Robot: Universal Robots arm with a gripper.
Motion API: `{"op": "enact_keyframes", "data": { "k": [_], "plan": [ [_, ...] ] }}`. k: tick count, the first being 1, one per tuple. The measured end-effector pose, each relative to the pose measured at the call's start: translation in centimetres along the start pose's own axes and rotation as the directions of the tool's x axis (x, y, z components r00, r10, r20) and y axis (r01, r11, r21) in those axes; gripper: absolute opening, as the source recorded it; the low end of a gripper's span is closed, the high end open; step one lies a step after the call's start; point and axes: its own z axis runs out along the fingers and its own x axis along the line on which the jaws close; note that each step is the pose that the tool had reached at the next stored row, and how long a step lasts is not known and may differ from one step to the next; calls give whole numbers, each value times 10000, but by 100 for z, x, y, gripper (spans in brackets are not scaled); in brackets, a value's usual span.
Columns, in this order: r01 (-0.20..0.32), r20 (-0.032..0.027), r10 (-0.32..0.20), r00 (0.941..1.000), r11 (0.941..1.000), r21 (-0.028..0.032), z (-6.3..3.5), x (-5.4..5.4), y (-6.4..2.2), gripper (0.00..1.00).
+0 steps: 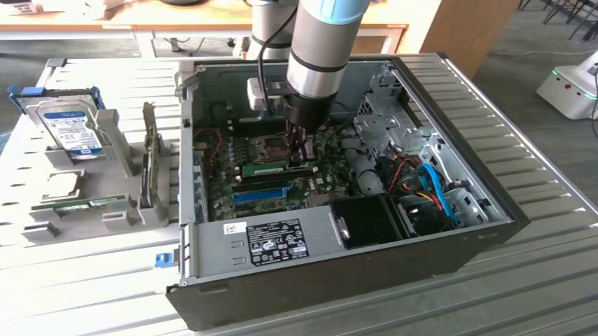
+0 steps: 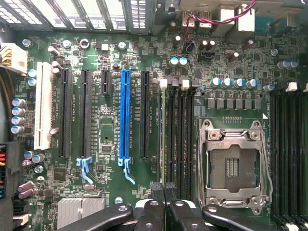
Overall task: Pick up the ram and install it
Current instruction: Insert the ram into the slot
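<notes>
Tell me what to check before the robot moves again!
1. Gripper shut: ok.
2. Gripper over the memory slots, not the blue slot: ok.
3. Green memory stick standing in the computer beside the gripper: ok.
4. Memory stick pushed fully down: cannot tell.
5. Gripper touching the memory stick: cannot tell.
6. Spare stick resting in the rack outside the computer: ok.

Silver arm [image 1: 316,66] with pale-blue joint cap [image 1: 329,17], black cable [image 1: 265,42], black gripper [image 1: 299,152]
</notes>
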Motion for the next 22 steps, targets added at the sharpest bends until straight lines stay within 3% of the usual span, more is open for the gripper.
{"op": "enact_keyframes", "data": {
  "k": [7,12,18,22],
  "plan": [
    [-9,0,9,10000,10000,6,0,0,1,12],
    [-5,2,5,10000,10000,60,1,0,6,12],
    [1,4,-1,10000,9998,188,2,0,19,12],
    [2,4,-2,10000,9998,193,1,0,19,12]
  ]
}}
